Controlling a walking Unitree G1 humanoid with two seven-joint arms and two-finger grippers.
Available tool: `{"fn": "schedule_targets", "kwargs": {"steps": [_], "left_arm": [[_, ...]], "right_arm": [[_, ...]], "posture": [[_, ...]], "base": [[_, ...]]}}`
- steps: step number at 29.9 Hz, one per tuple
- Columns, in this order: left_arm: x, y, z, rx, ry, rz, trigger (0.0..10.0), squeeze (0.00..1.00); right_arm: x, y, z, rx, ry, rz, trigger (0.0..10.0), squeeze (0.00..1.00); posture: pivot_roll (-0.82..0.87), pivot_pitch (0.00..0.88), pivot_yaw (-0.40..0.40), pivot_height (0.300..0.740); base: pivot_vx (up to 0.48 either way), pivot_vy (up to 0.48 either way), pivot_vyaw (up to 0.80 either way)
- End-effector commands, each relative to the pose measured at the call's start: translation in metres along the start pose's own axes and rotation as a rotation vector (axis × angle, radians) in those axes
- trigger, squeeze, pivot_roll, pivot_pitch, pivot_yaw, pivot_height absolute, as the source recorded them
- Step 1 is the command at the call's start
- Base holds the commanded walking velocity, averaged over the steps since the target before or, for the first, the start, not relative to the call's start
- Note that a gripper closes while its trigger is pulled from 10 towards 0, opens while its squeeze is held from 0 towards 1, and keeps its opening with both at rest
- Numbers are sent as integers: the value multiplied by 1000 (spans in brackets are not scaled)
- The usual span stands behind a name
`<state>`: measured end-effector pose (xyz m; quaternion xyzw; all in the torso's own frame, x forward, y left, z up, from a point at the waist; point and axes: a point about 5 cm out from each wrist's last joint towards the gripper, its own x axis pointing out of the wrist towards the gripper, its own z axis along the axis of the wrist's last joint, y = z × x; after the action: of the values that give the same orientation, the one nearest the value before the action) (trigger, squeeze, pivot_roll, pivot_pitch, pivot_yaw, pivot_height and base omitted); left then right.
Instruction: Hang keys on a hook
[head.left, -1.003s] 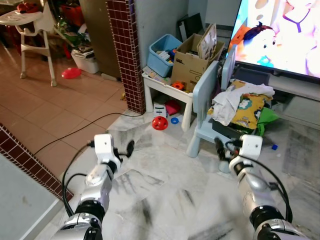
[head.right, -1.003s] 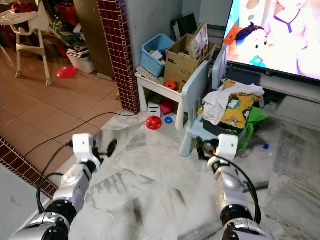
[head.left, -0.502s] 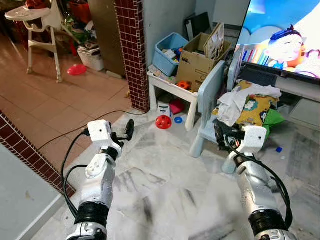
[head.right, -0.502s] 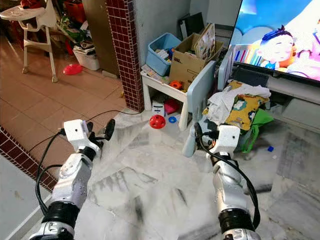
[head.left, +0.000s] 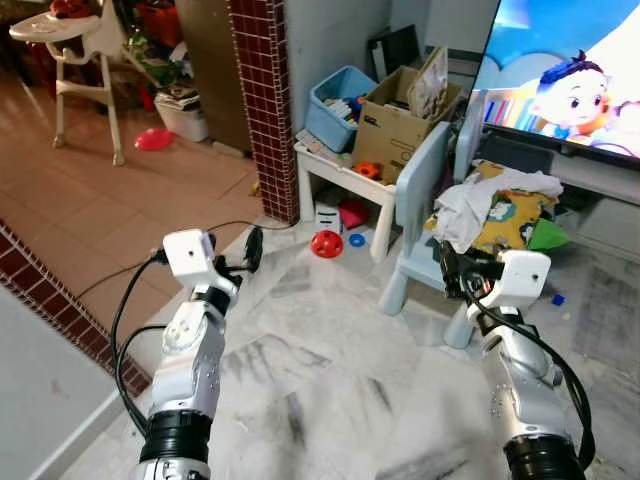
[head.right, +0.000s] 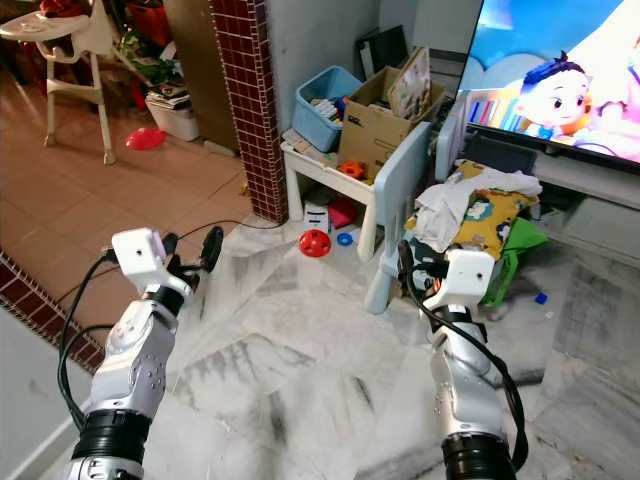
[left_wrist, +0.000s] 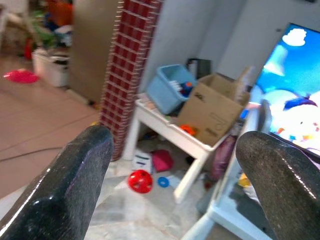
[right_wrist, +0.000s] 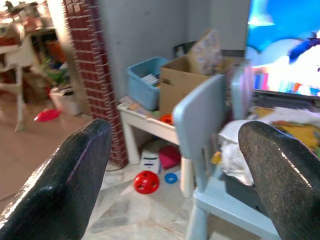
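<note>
Both silver arms are raised in front of me over the marble floor. My left gripper (head.left: 250, 246) is held out to the left, pointing toward the brick pillar, open, with nothing between its fingers (left_wrist: 65, 190). On the right, my right gripper (head.left: 450, 270) hovers just in front of the light blue child's chair (head.left: 420, 190), also open and empty; its two black fingers (right_wrist: 60, 180) stand wide apart in the right wrist view.
A red-tiled brick pillar (head.left: 262, 90) stands ahead. Beside it a small white table (head.left: 340, 175) carries a blue bin (head.left: 335, 100) and a cardboard box (head.left: 400, 115). Clothes lie heaped on the chair. A red ball (head.left: 324, 243), a black cable (head.left: 150, 260) and a wall with a red-tiled edge are nearby.
The view has shifted as I moved. Both arms have risen a little; the left gripper has swung slightly left, the right one nearer the chair. Both stay open.
</note>
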<state>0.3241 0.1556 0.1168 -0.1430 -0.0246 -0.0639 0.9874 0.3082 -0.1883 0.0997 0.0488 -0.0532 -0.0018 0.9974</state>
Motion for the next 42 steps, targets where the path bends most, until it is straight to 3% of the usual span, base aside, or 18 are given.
{"fn": "schedule_targets", "kwargs": {"steps": [1, 11, 16, 22, 42], "left_arm": [[1, 2, 2, 10, 7, 5, 10000, 0], [5, -4, 6, 58, 16, -32, 10000, 0], [10, -3, 10, 54, 0, 6, 10000, 0], [14, -2, 13, 40, -9, 45, 10000, 0], [20, -8, 8, 69, 24, 20, 10000, 0]], "right_arm": [[5, 4, 8, -23, -19, 21, 10000, 0], [9, 3, 18, -73, -37, 34, 10000, 0], [11, 3, 25, -86, -58, 39, 10000, 0], [13, 5, 23, -93, -48, 47, 10000, 0], [16, 5, 22, -105, -43, 37, 10000, 0]], "posture": [[-50, 0, 13, 740], [-53, 0, 8, 740], [-58, 0, 3, 740], [-53, 0, 2, 740], [-55, 0, 13, 740]], "base": [[0, 0, 800], [0, 0, 800], [0, 0, 800], [0, 0, 800], [0, 0, 800]]}}
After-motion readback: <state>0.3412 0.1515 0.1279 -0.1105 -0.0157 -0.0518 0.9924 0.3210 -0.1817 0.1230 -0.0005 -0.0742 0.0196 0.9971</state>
